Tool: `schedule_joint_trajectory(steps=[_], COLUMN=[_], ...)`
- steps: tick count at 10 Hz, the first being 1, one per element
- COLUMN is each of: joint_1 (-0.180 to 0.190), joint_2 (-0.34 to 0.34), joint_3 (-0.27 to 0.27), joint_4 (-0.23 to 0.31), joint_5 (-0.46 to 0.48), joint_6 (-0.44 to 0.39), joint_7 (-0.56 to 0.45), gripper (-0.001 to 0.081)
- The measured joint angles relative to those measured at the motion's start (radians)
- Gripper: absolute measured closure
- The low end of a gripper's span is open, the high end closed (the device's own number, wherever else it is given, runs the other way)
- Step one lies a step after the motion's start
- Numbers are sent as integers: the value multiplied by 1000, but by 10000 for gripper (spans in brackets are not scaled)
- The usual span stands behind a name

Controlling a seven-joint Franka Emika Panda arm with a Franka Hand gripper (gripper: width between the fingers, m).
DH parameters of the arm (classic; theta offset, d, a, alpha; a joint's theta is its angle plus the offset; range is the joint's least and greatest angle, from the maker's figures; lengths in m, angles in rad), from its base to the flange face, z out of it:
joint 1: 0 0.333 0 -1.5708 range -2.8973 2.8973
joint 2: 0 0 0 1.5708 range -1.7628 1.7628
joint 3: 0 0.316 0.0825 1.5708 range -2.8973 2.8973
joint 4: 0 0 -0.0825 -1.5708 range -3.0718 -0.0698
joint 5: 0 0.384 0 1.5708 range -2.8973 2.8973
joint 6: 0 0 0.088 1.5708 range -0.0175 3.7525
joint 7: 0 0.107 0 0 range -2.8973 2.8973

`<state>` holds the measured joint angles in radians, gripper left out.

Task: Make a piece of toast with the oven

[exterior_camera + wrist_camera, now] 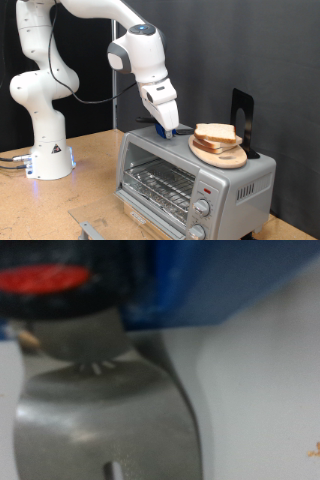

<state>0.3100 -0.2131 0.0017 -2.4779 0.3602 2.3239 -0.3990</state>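
Note:
The silver-grey oven (190, 180) stands at the exterior view's lower right, with its glass door open and its wire rack showing inside. On its top lies a round wooden board (222, 156) with a stack of bread slices (215, 134); I cannot tell which one is the piece of toast. My gripper (168, 126) is down at the oven's top, just left of the board, with something blue at its tip. The wrist view is blurred. It shows a slotted metal spatula blade (100, 420) very close, under a blue part (225, 280) and a red-and-black part (45, 282).
A black upright stand (242, 118) sits on the oven top behind the board. Two knobs (200, 222) are on the oven's front right. The robot's base (48, 155) stands on the wooden table at the exterior view's left, with a cable beside it.

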Motion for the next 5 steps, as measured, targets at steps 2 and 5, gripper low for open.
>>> schedule_joint_trajectory(steps=[2, 5], joint_1=[0, 1], joint_2=[0, -2], joint_3=[0, 0], joint_4=[3, 15], joint_5=[5, 33], joint_6=[1, -1], joint_7=[-6, -26], gripper=[1, -2])
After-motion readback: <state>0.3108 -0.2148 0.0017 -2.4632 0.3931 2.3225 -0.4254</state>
